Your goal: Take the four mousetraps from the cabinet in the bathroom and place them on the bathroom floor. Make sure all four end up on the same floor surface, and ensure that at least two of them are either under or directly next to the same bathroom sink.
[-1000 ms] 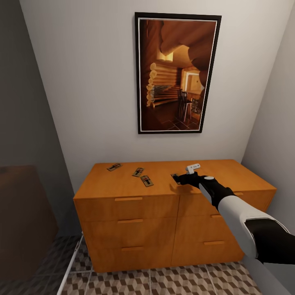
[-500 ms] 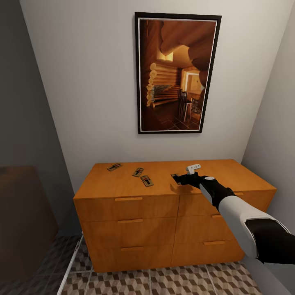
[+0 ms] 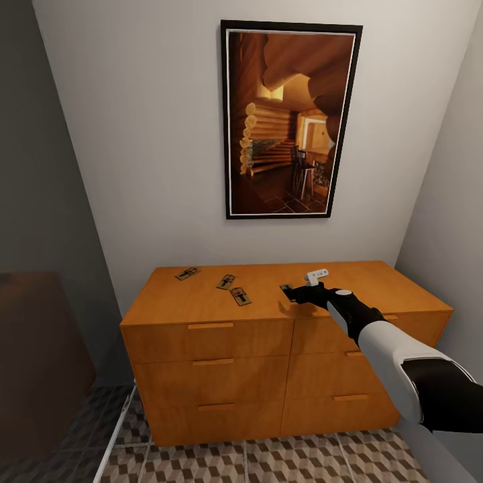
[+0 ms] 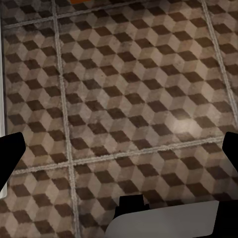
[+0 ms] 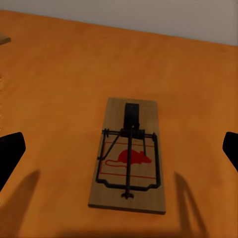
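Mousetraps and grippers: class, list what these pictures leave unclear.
- Fourth mousetrap: in the head view the right gripper covers most of it.
- Three mousetraps on the cabinet: too small in the head view for detail.
- Left gripper: fingertips cut off by the left wrist view's edges.

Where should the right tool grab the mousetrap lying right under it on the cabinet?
Judging by its pose, take the mousetrap across its two long side edges, coming straight down from above. It lies flat on the cabinet, wire and red mouse print facing up, between the right tool's open fingers, so closing on the bare wooden sides avoids the wire.
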Controlling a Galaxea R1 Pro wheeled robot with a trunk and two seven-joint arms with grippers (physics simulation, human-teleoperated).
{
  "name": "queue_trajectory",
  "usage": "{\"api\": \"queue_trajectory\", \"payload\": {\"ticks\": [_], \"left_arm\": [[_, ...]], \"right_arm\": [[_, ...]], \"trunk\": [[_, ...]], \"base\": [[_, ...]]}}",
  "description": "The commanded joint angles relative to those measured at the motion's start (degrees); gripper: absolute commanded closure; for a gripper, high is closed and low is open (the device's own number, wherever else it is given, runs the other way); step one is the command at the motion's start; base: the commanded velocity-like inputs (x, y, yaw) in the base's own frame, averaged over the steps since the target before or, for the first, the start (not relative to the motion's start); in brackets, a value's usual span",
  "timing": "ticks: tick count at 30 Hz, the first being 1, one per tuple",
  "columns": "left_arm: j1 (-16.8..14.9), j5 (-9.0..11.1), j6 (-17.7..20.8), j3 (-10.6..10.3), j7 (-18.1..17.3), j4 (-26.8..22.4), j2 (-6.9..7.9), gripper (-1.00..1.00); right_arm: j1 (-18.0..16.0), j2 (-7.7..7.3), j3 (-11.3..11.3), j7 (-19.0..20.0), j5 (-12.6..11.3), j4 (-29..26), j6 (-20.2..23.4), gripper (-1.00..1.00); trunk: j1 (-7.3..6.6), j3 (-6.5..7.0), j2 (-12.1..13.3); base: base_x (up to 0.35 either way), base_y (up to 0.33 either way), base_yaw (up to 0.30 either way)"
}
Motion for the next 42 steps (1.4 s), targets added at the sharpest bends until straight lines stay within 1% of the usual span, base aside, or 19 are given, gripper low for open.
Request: {"api": "queue_trajectory", "payload": {"ticks": [1,8,16,22,32,42], "left_arm": [[0.0,0.0,-0.2,-0.5,0.4,0.0,0.01,-1.0],[0.0,0.0,-0.2,-0.5,0.4,0.0,0.01,-1.0],[0.0,0.0,-0.2,-0.5,0.4,0.0,0.01,-1.0],[0.0,0.0,-0.2,-0.5,0.4,0.0,0.01,-1.0],[0.0,0.0,-0.2,-0.5,0.4,0.0,0.01,-1.0],[0.0,0.0,-0.2,-0.5,0.4,0.0,0.01,-1.0]], "right_arm": [[0.0,-0.04,0.2,0.2,0.3,-0.1,0.2,-1.0],[0.0,-0.02,0.2,0.4,0.3,-0.1,-0.8,-1.0],[0.0,0.01,0.1,0.5,0.2,3.1,-3.0,-1.0],[0.0,-0.03,0.1,0.5,0.2,3.8,-4.3,-1.0],[0.0,-0.05,0.1,0.5,0.3,4.8,-4.9,-1.0],[0.0,-0.14,0.1,0.5,0.3,6.4,-7.5,-1.0]], "trunk": [[0.0,-0.06,0.0],[0.0,-0.06,0.0],[0.0,-0.06,0.0],[0.0,-0.06,0.0],[0.0,-0.06,0.0],[0.0,-0.06,0.0]], "base": [[0.0,0.0,0.0],[0.0,0.0,0.0],[0.0,0.0,0.0],[0.0,0.0,0.0],[0.0,0.0,0.0],[0.0,0.0,0.0]]}}
